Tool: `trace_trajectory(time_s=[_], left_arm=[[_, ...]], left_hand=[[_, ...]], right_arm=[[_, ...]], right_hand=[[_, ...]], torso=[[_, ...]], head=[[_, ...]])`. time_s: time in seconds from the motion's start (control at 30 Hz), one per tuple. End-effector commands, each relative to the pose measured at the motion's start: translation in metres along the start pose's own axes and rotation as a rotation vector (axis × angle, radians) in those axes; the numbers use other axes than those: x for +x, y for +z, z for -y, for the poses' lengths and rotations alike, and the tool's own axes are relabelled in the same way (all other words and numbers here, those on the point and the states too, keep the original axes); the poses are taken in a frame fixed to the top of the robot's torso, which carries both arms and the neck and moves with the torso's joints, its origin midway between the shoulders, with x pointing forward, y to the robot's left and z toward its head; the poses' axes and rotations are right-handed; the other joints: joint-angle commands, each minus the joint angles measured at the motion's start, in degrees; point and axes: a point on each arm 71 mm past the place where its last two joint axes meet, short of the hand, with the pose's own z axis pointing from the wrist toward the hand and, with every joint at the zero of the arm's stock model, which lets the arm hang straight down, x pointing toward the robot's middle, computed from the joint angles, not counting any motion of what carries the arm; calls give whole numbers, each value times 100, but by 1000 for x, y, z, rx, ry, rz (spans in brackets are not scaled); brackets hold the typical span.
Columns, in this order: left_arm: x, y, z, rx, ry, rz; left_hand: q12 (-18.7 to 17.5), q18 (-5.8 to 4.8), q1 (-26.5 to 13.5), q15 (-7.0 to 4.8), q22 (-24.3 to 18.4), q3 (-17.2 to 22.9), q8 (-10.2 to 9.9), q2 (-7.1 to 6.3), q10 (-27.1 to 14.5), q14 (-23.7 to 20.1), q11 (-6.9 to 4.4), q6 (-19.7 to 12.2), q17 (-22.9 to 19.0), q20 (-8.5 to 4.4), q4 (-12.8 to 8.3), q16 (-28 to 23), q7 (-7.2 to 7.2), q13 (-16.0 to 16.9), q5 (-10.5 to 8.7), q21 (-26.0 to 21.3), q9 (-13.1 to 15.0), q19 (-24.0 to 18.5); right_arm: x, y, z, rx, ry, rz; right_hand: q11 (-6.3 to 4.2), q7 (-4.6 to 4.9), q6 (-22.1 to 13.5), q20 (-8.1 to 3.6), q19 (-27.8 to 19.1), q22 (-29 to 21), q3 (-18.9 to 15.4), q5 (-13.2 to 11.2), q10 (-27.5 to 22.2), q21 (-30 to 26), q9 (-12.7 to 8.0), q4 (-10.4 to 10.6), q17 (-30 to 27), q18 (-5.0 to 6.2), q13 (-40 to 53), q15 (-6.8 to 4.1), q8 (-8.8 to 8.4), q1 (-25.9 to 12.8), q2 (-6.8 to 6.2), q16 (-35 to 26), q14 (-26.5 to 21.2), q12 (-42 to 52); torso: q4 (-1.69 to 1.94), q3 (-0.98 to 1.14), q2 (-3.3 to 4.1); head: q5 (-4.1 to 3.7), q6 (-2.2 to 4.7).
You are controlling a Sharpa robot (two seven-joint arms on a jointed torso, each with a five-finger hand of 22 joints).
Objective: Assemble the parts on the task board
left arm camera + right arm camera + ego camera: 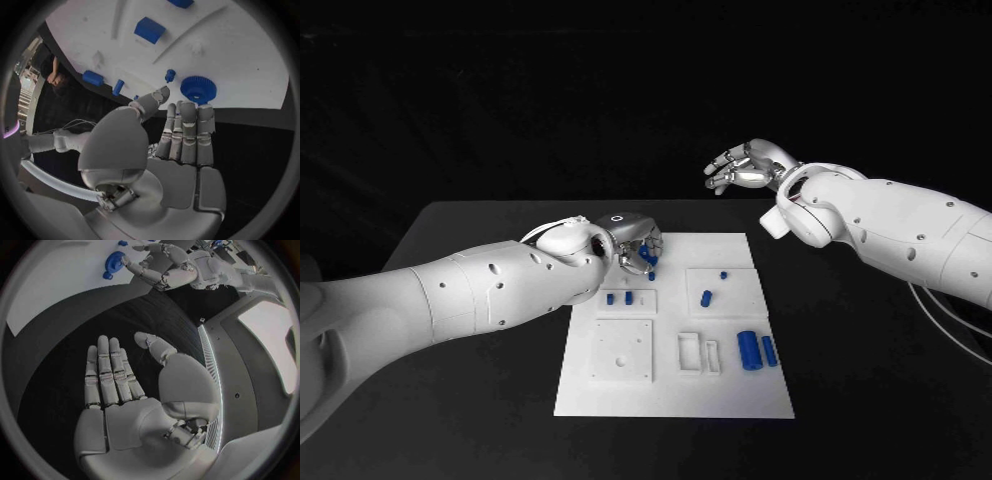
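Several small blue parts lie on the white task board (733,390), which rests flat in the middle of the black surface (473,420). The board is a long rectangle, and its long axis runs away from the robot. It carries raised white plates and shallow recesses. On the plate at its right side lies one short blue cylinder (708,297) with a smaller blue piece (724,274) just beyond it. On the small plate near the left robot hand stand two short blue pegs (622,298), upright and side by side. Near the right edge of the board lie a blue block (749,350) and a thin blue bar (769,349), close together, both with the long axis pointing away from the robot. Beside them a white frame-shaped recess (700,352) holds nothing blue. A square white plate (623,350) sits at the near left.

A blue gear (199,89) lies flat on the board near its far left corner, with its centre hole pointing up.

The left robot hand (633,247) hovers over this corner. Its fingers (187,131) are bent and close together, the tips just beside the gear, and it holds nothing.

The right robot hand (744,166) is raised above the far edge of the surface, well apart from the board. Its fingers are spread loosely and it is empty.
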Motion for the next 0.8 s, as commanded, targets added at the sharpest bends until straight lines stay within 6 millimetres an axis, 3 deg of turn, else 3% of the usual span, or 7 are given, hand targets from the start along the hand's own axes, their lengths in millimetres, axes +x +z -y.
trace_trajectory(time_s=[0.03,0.27,0.8], left_arm=[[6,1,3,29,26,-68],[9,1,1,27,26,-90],[20,1,0,33,21,-130]], left_hand=[[-108,466,1,49,23,-5,-57,-53,-156,-32,54,-97,-24,48,34,-4,-14,-57,1,-21,-31,-13],[-158,466,-14,38,40,-21,-112,-83,-164,-49,42,-184,-38,49,73,3,-30,-92,-3,-24,-74,-33],[11,457,58,-61,115,-68,-35,124,322,-4,-62,16,-26,-16,5,172,15,-56,31,71,-134,-12]], right_arm=[[0,0,0,-6,2,-4],[1,0,-1,-8,3,-6],[1,-1,-2,-10,3,-8]], right_hand=[[41,89,-29,16,-35,10,3,16,-1,-19,-6,35,6,-78,-6,12,26,-35,24,-28,-45,-37],[41,89,-29,17,-35,11,4,17,-1,-21,-7,36,6,-78,-6,13,26,-36,23,-29,-45,-37],[41,89,-29,17,-34,15,5,17,0,-25,-8,37,7,-77,-6,12,28,-38,23,-29,-44,-38]], torso=[[2,6,0],[5,7,-2],[7,0,-1]], head=[[13,-3],[-6,-19],[-26,-39]])
